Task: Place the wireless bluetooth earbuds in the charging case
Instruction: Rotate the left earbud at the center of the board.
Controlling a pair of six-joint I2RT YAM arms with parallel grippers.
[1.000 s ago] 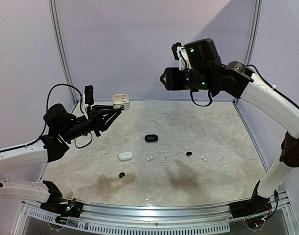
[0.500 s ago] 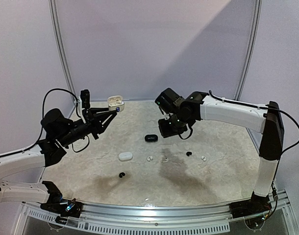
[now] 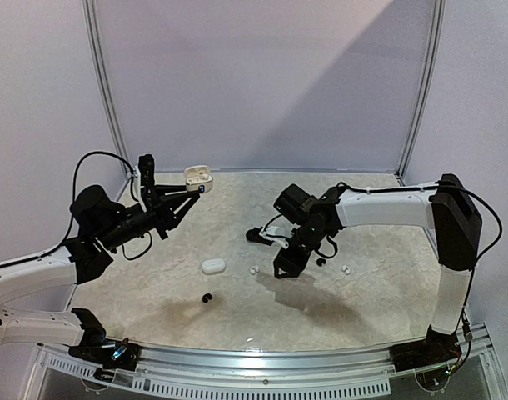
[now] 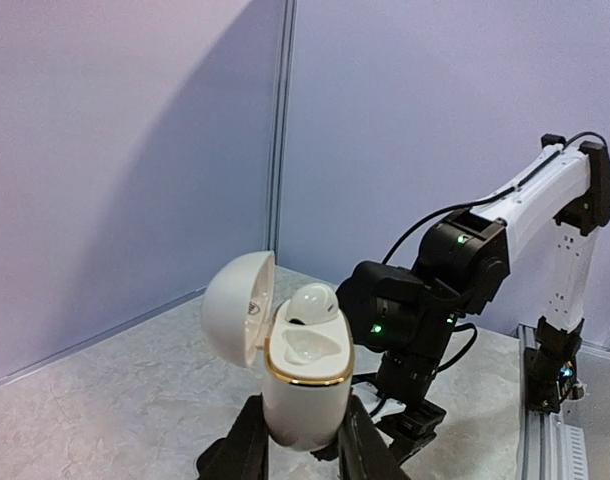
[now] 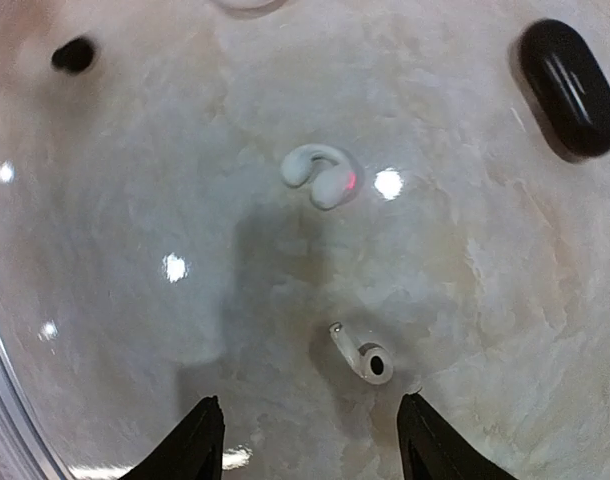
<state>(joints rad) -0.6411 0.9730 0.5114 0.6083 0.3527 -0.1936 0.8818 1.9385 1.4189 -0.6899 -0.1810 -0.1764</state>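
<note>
At the left rear of the table (image 3: pixel 154 283), we see the left gripper (image 3: pixel 192 189) held clear of the surface, its claw clamped on the lower body of a white charging case (image 4: pixel 305 385). The case stands upright with its lid (image 4: pixel 237 305) swung open to one side. In the left wrist view we make out a seated white earbud (image 4: pixel 313 301) in the farther pocket, while the nearer pocket (image 4: pixel 307 346) inside the gold rim is a glossy hollow.

Near the middle of the table, the right gripper (image 5: pixel 310 440) points down, close above the surface, with its claw spread wide. In the right wrist view we find a near white bud (image 5: pixel 363 358) lying on the marbled top just ahead of the gap in the open claw, touching neither side of it. A second white bud (image 5: pixel 320 176) lies farther ahead, well apart from the first, with a small red glint on it. Beyond that, a black earbud (image 5: pixel 73 55) rests toward the upper left of that view and a closed black case (image 5: pixel 571 86) toward the upper right.

From the overhead camera we also pick out a closed white case (image 3: pixel 213 266) lying to the left of the right gripper, and a third white bud (image 3: pixel 346 268) on the table to its right, beyond the arm. The black case sits just behind the right gripper there, partly hidden by it.
</note>
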